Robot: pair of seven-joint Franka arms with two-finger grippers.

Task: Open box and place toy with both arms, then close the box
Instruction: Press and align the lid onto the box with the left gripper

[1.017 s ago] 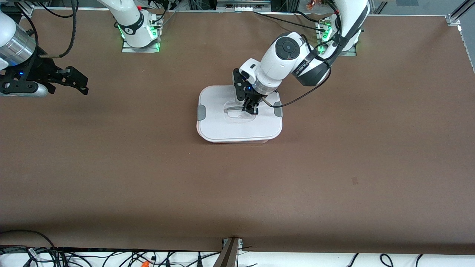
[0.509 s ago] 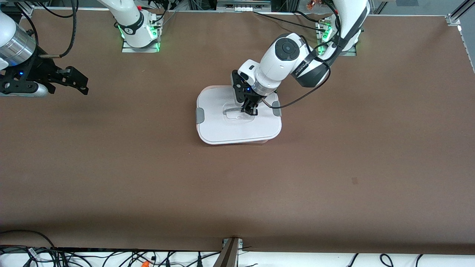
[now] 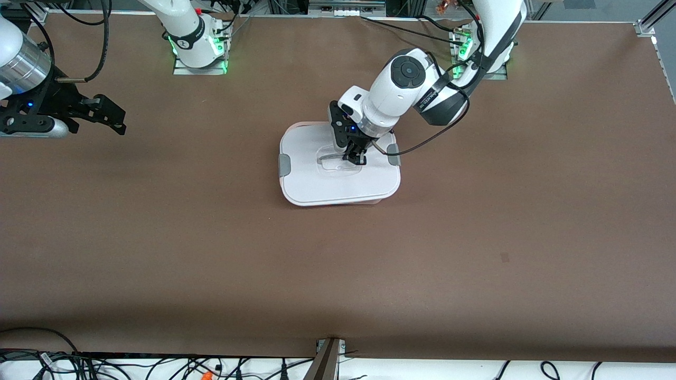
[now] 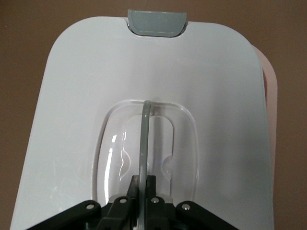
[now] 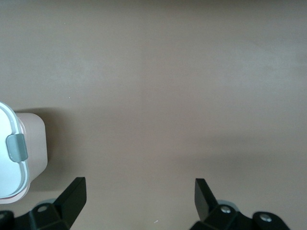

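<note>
A: Front view first. White lid [image 3: 339, 170] over the pink box [image 3: 369, 201], slightly askew – a sliver of pink tub showing under the edge nearer the camera. Grey clips [image 3: 284, 164] at both short ends. Left gripper [image 3: 355, 157] down at the lid's middle, clamped on the thin handle [image 3: 330, 155].

B: And the right one?

A: Right gripper [image 3: 108, 120] up in the air toward the right arm's end of the table, well apart from the box, fingers spread wide – waiting.

B: Left wrist view?

A: Fingers pinched tight on the handle [image 4: 142, 143] standing upright out of the clear recess [image 4: 148, 148]. Pink rim [image 4: 269, 91] peeking past one lid edge. Probably light, stiff plastic, smooth and a bit slippery; handle looks the only sensible place to take hold, though thin enough to twist in a pinch.

B: Right wrist view?

A: Bare table mostly, open fingertips [image 5: 72, 199] at the edge, a corner of the box [image 5: 36, 143] and one clip [image 5: 16, 147].

B: Contents? The toy?

A: Hidden under the lid – cannot tell what is inside. No toy in any view.
</note>
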